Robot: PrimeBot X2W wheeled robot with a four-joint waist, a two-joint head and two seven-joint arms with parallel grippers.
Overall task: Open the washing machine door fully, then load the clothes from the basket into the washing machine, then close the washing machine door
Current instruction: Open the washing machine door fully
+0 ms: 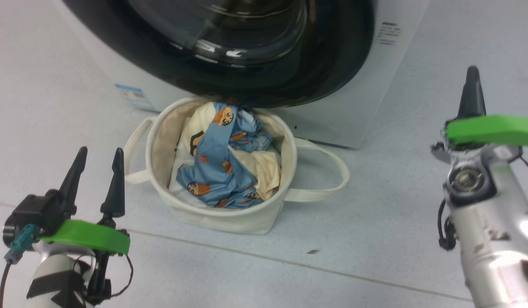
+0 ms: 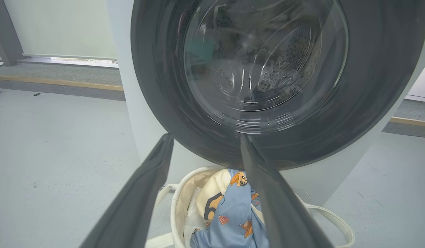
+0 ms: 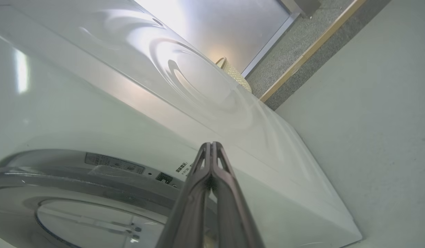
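Washing machine door (image 1: 247,81) is shut in the head view, its glossy black rim flush on the white washing machine (image 1: 375,107). The basket (image 1: 229,220) stands on the floor (image 1: 375,222) against the machine's foot, directly below the rim's lowest point. The clothes (image 1: 217,175) are heaped in it, and the bear-print top reaches up to that rim. The left gripper (image 1: 100,152) hangs at the basket's left with its fingers spread wide, holding nothing. The right gripper (image 1: 473,75) is raised off the machine's right edge, its fingers pressed together into one spike, empty.

From the left wrist, the wide fingers of the left gripper (image 2: 207,137) frame the door's lower rim (image 2: 157,103) and the drum shows behind the glass. The basket (image 2: 179,203) sits just beneath.

From the right wrist, the closed tip of the right gripper (image 3: 210,146) points at the machine's front panel just beside the door rim (image 3: 61,174), not yet touching it.

Opening comes first, I judge. The pinched tip should slip behind the rim's free edge, pull gently until the latch gives, then follow the hinge's arc rather than a straight line. No handle shows, so feel for the edge slowly. Watch that the swinging rim does not drag the piled fabric.
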